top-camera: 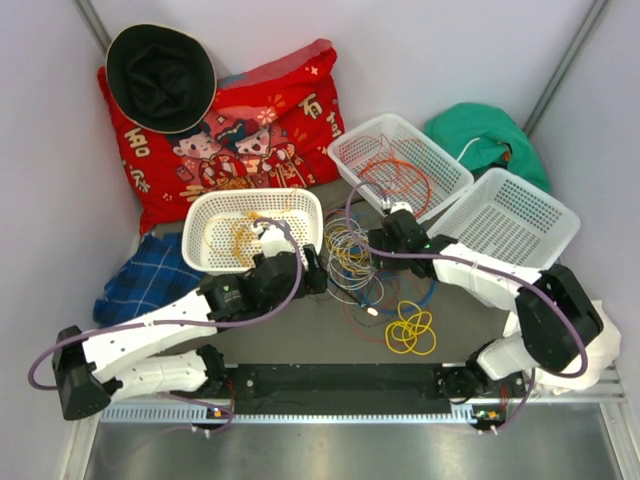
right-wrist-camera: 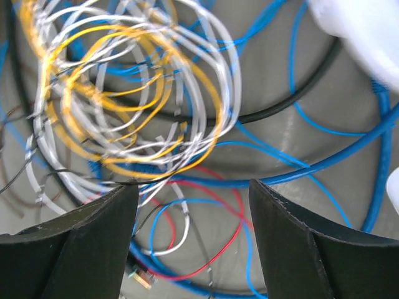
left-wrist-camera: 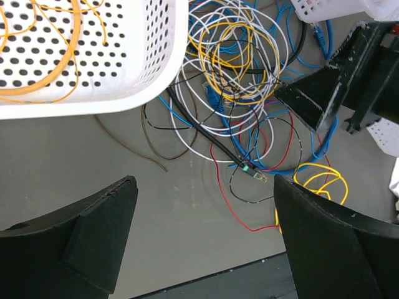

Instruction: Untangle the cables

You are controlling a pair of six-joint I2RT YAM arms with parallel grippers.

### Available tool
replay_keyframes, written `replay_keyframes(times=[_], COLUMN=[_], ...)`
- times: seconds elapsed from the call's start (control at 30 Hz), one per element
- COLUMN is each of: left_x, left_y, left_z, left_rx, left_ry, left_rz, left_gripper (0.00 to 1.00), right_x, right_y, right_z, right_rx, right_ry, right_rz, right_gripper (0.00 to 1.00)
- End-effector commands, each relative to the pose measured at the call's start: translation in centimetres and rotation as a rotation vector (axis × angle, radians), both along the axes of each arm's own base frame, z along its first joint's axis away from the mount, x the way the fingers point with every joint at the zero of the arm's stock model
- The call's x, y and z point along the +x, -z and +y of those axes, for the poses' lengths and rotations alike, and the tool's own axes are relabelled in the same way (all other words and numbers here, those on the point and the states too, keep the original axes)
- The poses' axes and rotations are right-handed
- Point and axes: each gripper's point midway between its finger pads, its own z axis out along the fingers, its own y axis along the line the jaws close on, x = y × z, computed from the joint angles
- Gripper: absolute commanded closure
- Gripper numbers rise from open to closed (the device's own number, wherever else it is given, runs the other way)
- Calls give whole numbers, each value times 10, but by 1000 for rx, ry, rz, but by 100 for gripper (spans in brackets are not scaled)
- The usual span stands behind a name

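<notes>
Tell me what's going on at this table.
Two robot arms are working on a tangle of cables lying on the table near the white baskets. The left arm and the right arm both hover over the tangle with jaws open, holding nothing. Orange-yellow cable lies in the left basket and red-orange cable in the middle basket. A yellow coil lies apart from the tangle.

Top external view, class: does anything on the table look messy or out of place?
Yes: the heap of thin white, yellow, blue and red cables between the white perforated plastic baskets lies tangled, loops crossing; one yellow coil sits apart.
</notes>
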Motion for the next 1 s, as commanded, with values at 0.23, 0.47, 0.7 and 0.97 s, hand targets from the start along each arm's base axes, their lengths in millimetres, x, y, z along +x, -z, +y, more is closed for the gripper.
replay_keyframes(times=[0.23, 0.47, 0.7, 0.97], left_x=[-1, -2, -4, -5], left_y=[0, 5, 7, 6], left_z=[-16, -26, -22, -17], left_rx=[-68, -79, -72, -84], left_ry=[22, 50, 44, 28], left_rz=[16, 35, 43, 33], left_gripper=[6, 6, 6, 6], right_x=[-6, -27, -34, -23], right_y=[0, 32, 61, -8], right_z=[-25, -31, -23, -8], right_rx=[117, 158, 142, 265], right_ry=[208, 230, 187, 126], right_rz=[-15, 30, 101, -29], right_gripper=[29, 29, 44, 100])
